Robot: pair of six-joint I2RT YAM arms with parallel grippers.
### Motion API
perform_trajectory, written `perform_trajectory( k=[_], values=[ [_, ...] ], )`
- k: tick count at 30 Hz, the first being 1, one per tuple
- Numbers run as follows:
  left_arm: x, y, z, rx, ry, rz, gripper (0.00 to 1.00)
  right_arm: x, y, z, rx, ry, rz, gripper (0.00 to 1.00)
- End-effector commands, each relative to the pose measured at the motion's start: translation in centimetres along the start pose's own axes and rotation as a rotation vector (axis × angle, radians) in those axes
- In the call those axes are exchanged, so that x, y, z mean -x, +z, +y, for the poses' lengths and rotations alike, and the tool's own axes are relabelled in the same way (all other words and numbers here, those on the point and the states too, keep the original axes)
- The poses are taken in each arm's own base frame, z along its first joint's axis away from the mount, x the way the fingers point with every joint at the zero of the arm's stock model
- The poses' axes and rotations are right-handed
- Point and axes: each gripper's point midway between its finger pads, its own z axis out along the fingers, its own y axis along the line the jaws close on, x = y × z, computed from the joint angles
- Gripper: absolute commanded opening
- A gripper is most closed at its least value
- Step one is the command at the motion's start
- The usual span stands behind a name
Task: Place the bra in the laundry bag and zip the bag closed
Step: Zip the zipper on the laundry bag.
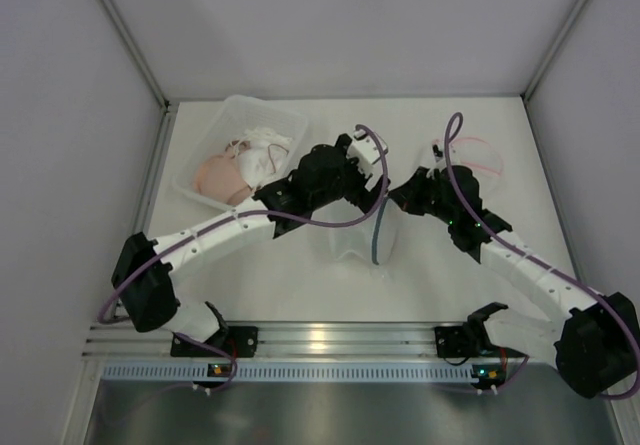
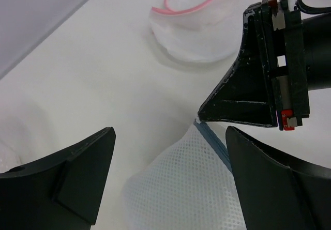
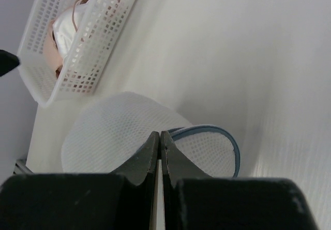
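The white mesh laundry bag (image 1: 360, 240) with a blue zipper edge (image 2: 212, 137) lies at the table's middle, its mouth open in the right wrist view (image 3: 207, 152). My right gripper (image 3: 159, 134) is shut on the bag's rim and holds it up in a peak; it also shows in the top view (image 1: 397, 203) and the left wrist view (image 2: 243, 106). My left gripper (image 2: 170, 137) (image 1: 352, 193) is open and empty, straddling the raised mesh, just left of the right gripper. The peach bra (image 1: 222, 177) lies in the white basket (image 1: 215, 130) at far left, also in the right wrist view (image 3: 62, 31).
The basket (image 3: 98, 44) also holds white cloth (image 1: 262, 150). A second clear bag with a pink zipper (image 1: 478, 155) lies at the far right, beyond the right gripper (image 2: 196, 28). Grey walls enclose the table on three sides.
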Motion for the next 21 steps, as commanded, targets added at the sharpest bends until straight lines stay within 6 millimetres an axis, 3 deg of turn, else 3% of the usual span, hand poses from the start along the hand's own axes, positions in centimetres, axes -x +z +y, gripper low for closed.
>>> perform_trajectory(
  k=[1,3,9,13,16,19,21],
  values=[
    [-0.9,1.8,-2.2,-0.119,0.013,0.064,0.94,3.0,-0.8,1.8,0.045,-0.002,-0.088,0.0],
    [-1.8,2.9,-3.2,-0.161,-0.035,0.103,0.94,2.8,-0.8,1.6,0.041,0.009,-0.087,0.0],
    [-2.8,3.8,-5.3,-0.198,-0.169,0.162,0.94,2.2,-0.6,0.8,0.006,0.046,-0.074,0.0],
    [-4.2,3.9,-6.1,-0.145,-0.193,0.232,0.94,2.2,-0.7,0.5,-0.009,0.048,-0.074,0.0],
    [-5.3,4.4,-5.6,-0.049,-0.168,0.272,0.93,2.3,-0.7,0.6,-0.01,0.048,-0.079,0.0],
    [-6.3,4.5,-6.1,-0.002,-0.145,0.304,0.79,2.4,-0.7,0.6,-0.013,0.048,-0.079,0.0],
    [-6.8,4.4,-5.5,0.047,-0.138,0.313,0.55,2.4,-0.8,0.5,-0.018,0.048,-0.081,0.0]
  ],
)
